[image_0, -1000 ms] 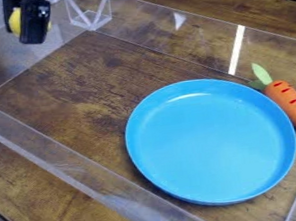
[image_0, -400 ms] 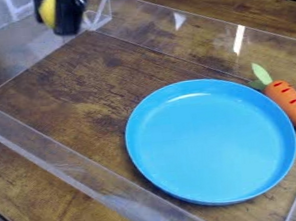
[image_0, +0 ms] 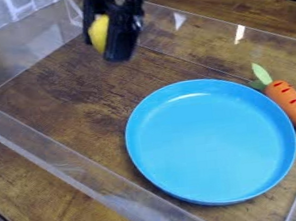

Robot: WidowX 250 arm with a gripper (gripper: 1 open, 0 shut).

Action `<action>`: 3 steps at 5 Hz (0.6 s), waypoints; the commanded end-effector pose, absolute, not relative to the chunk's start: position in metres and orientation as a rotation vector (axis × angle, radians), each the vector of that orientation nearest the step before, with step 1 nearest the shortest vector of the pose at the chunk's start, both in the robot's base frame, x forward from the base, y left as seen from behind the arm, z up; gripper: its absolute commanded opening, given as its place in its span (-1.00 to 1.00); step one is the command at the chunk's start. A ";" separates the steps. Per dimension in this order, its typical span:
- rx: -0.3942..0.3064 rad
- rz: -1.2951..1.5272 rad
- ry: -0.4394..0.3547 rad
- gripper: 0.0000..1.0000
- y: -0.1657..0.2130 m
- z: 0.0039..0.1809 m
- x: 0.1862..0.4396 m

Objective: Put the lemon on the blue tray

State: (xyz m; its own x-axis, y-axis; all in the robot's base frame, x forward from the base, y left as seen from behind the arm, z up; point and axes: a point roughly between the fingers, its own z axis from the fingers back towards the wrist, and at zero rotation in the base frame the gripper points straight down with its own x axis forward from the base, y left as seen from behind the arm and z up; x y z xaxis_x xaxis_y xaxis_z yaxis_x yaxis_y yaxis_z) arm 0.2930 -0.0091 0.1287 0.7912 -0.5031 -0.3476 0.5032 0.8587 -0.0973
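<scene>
The lemon sits clamped between the wide-set jaws of the black gripper (blurred in this view), held above the wooden table, up-left of the blue tray, well apart from the carrot.

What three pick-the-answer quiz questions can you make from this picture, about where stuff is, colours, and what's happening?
1. Where is the carrot?
A. on the plate
B. right of the plate
C. in the tool

2. What colour is the plate?
A. blue
B. red
C. green

3. What is the lemon doing?
A. lying on the plate
B. lying on the table
C. held up in the tool

Answers: 1 B, it lies on the wood by the plate's right rim. 2 A, it is bright sky blue. 3 C, the tool carries it above the table, up and left of the plate.
</scene>
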 end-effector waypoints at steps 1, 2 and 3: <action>0.027 -0.572 0.280 -1.00 -0.039 0.166 0.274; 0.012 -0.572 0.296 -1.00 -0.057 0.155 0.255; 0.046 -0.614 0.299 -1.00 -0.078 0.155 0.254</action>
State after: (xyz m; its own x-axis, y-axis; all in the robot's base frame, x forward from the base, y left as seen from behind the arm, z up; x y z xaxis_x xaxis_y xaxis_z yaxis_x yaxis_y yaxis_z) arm 0.2483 -0.0766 0.1359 0.7495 -0.5560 -0.3593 0.5705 0.8178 -0.0754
